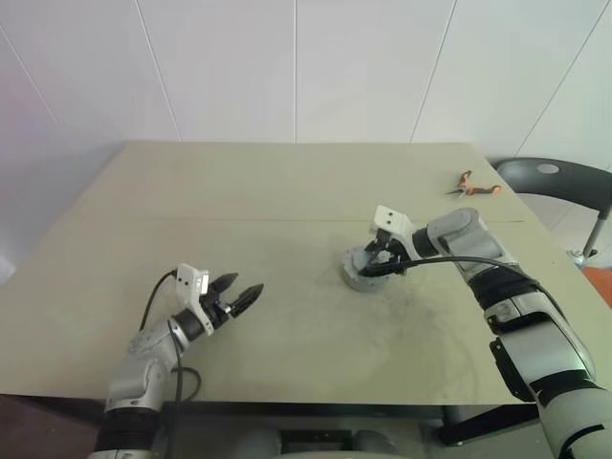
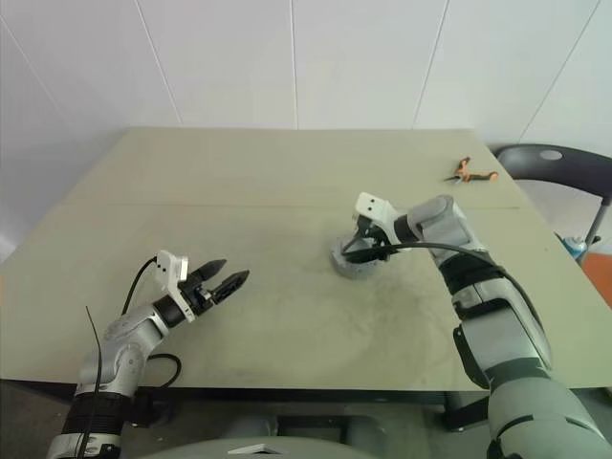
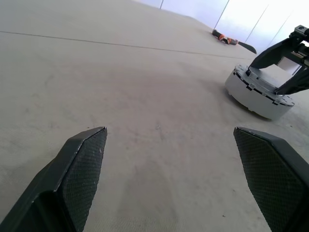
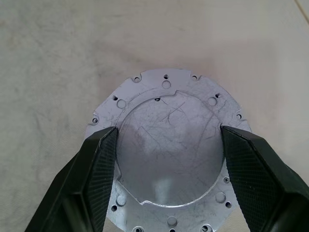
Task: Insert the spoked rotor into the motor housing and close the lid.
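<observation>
the lid (image 4: pixel 166 145) was seen right of centre in the head views, seated on a round grey base, with the right gripper (image 4: pixel 169 159) spread across its raised centre, fingers at either side. a skewed lid could be jammed if pressed unevenly. the rotor and windings were hidden beneath. the left gripper (image 1: pixel 236 296), lower left, was held wide and empty.

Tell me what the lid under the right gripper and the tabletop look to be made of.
Lid: likely bare grey metal, matte; fine scratches and small drilled holes show on its face. Tabletop: smooth matte beige surface, perhaps laminate; scuffed darker near the lid.
</observation>
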